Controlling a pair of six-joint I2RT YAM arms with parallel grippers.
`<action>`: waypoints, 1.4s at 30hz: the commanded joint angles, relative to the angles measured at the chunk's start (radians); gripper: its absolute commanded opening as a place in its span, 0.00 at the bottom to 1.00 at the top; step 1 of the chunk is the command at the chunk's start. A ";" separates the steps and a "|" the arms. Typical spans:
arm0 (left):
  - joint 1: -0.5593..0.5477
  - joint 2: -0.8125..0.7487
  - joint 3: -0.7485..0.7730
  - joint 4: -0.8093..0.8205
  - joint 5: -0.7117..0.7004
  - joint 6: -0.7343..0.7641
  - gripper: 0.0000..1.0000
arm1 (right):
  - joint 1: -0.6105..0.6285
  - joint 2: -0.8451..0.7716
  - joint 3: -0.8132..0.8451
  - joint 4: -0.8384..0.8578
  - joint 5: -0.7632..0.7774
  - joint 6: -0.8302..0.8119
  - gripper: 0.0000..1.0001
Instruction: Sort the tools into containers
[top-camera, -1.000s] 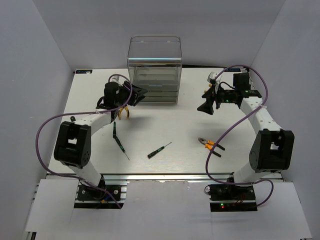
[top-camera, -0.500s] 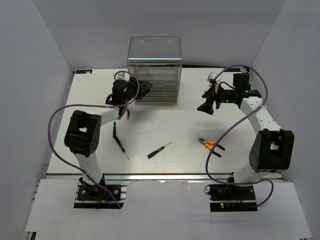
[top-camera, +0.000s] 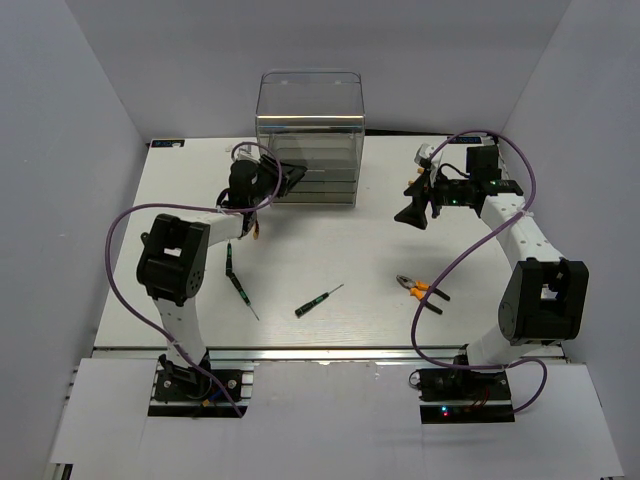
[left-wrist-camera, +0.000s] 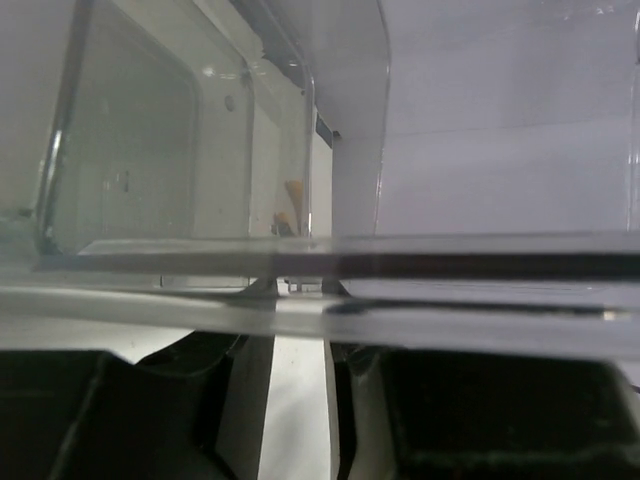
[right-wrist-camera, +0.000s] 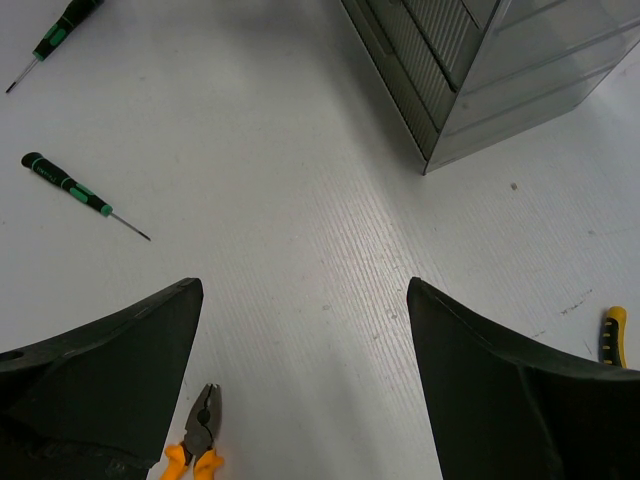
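The clear drawer box (top-camera: 308, 140) stands at the far side of the white desk (top-camera: 340, 250), with its stacked drawers facing the arms. The left fingers (left-wrist-camera: 110, 415) are at the front left of the box. In the left wrist view they stand only a narrow gap apart, with bare desk between them and the clear edge of a drawer lying across just beyond their tips. I cannot tell if they touch this edge. The right fingers (right-wrist-camera: 90, 360) hang wide apart above the desk, to the right of the box, and hold nothing. In the top view I count two pliers and three screwdrivers, all lying on the desk. One pliers (top-camera: 422, 292) lies near the right arm, on a diagonal axis, with its nose toward far-left and its orange handles toward near-right. The second pliers (top-camera: 252, 230) is half hidden under the left arm, so I cannot tell its direction. The middle screwdriver (top-camera: 318, 301) lies diagonally, with its shaft pointing far-right. The left screwdriver (top-camera: 243, 295) points its shaft near-right, and the third screwdriver (top-camera: 228, 258) lies almost straight from near to far, just beyond it. A yellow handle end (right-wrist-camera: 612, 335) shows at the right edge of the right wrist view, but I cannot tell which tool it is.
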 joint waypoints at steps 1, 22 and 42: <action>-0.005 0.003 0.020 0.039 -0.038 -0.010 0.35 | -0.001 -0.019 0.014 0.019 -0.013 0.000 0.89; -0.025 -0.238 -0.137 0.146 0.022 0.025 0.05 | 0.085 0.013 0.064 0.103 -0.006 0.253 0.90; -0.028 -0.405 -0.160 0.146 0.054 0.086 0.05 | 0.181 0.298 0.405 0.597 0.057 1.213 0.86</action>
